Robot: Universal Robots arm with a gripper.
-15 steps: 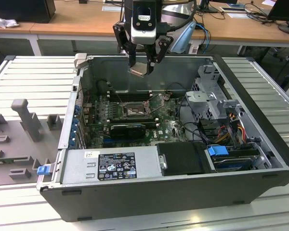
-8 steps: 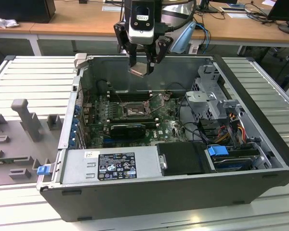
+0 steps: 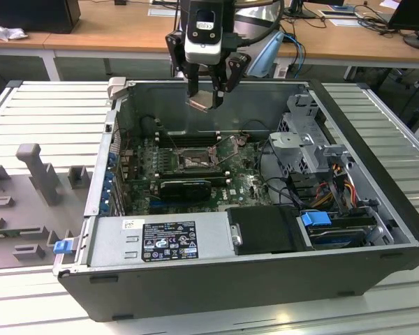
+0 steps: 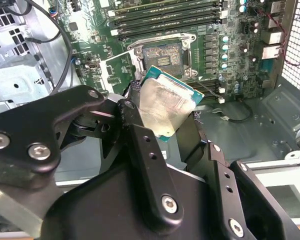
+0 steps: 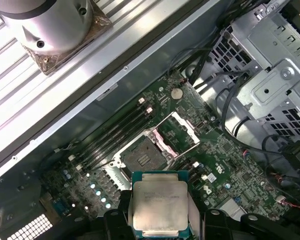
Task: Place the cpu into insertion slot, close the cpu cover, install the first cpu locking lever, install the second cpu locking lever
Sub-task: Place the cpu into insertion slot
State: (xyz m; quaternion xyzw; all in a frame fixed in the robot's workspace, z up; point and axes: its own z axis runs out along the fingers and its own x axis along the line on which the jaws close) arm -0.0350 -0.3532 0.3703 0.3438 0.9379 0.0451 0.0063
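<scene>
The small flat square cpu with its pale silvery metal top sits clamped by opposite edges between the two black fingers of the gripper. We see it in both wrist views, its green rim just showing around the metal in the second wrist view. In the exterior view the chip hangs in the air at the gripper's tips, level with the upper edge of the case wall and clear of the board below.

Beneath it lies the square dark insertion slot with its metal rim, bare and uncovered, also plain in the second wrist view and in the exterior view. The thin silvery cpu cover, a hinged square frame with a window in its middle, stands swung open just beside the slot.

The slot sits on the green motherboard. The long black memory slots run alongside it. All of this lies inside the dark open computer case, which rests on a ribbed grey metal table. A silver power supply box with a label fills the case's near side in the exterior view.
</scene>
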